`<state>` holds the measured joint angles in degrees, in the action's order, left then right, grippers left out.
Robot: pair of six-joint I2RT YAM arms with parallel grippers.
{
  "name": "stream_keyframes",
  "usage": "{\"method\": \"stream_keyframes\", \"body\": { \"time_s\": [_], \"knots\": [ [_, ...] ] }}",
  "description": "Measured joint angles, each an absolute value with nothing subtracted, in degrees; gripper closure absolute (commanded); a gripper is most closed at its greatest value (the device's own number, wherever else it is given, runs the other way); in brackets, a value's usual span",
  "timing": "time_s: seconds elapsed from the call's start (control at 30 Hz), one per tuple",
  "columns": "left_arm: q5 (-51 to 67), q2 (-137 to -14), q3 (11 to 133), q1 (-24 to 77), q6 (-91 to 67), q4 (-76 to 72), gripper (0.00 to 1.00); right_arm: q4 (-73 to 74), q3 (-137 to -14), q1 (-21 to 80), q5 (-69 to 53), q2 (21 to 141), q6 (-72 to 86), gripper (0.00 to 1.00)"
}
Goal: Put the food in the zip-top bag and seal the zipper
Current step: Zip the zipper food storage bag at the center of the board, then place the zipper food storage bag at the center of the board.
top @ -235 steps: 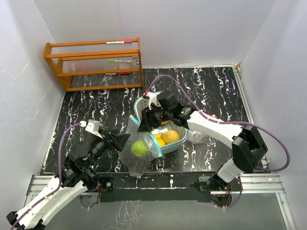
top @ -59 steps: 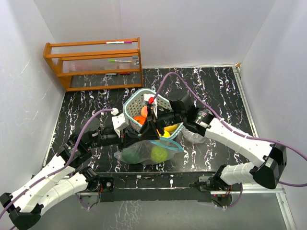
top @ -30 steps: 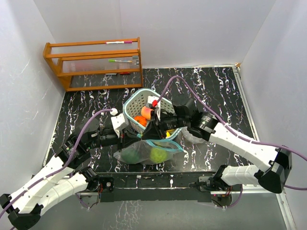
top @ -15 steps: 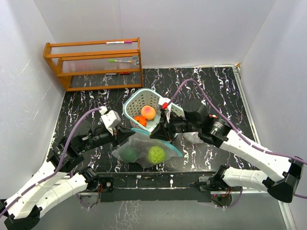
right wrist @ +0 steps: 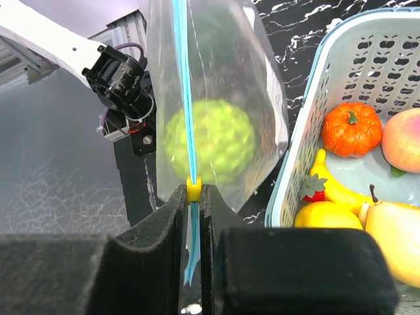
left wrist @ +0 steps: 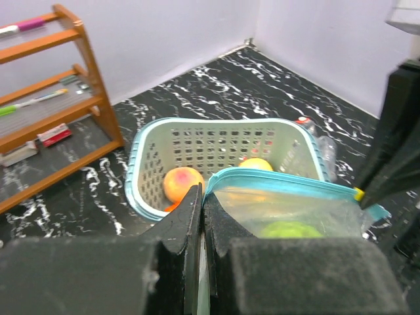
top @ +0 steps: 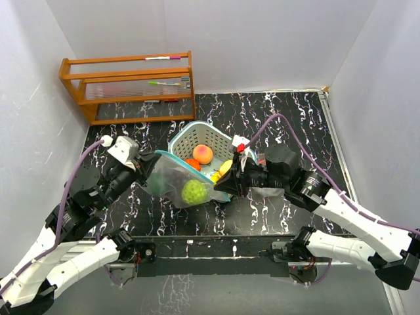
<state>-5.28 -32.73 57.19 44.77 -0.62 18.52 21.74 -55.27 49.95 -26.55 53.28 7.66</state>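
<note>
Bag point(top: 165, 181) before basket point(top: 188, 136), rack point(top: 131, 80) behind.

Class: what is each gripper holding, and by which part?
Both hold the zip-top bag by its teal zipper edge: the left gripper pinches one end, the right gripper pinches the other at the yellow slider.

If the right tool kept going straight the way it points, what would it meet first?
The zip-top bag, whose yellow slider the right tool pinches. Directly ahead inside it lies the green bumpy fruit, probably the first solid contact.
</note>
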Motion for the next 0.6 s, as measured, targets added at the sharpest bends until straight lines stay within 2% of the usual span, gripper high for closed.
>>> {"method": "stream_keyframes", "body": {
  "time_s": [0.5, 0.6],
  "knots": [
    [-18.65, -33.04, 57.98, 44.84, 2.00, 17.54, 1.00, 22.50, -51.64, 49.76, -25.10, 49.95, 9.56, 0.91],
    [-18.90, -33.04, 57.98, 44.86, 2.02, 17.52, 1.00, 22.39, -51.64, 49.76, -24.64, 49.65, 9.69, 0.49]
  ]
}}
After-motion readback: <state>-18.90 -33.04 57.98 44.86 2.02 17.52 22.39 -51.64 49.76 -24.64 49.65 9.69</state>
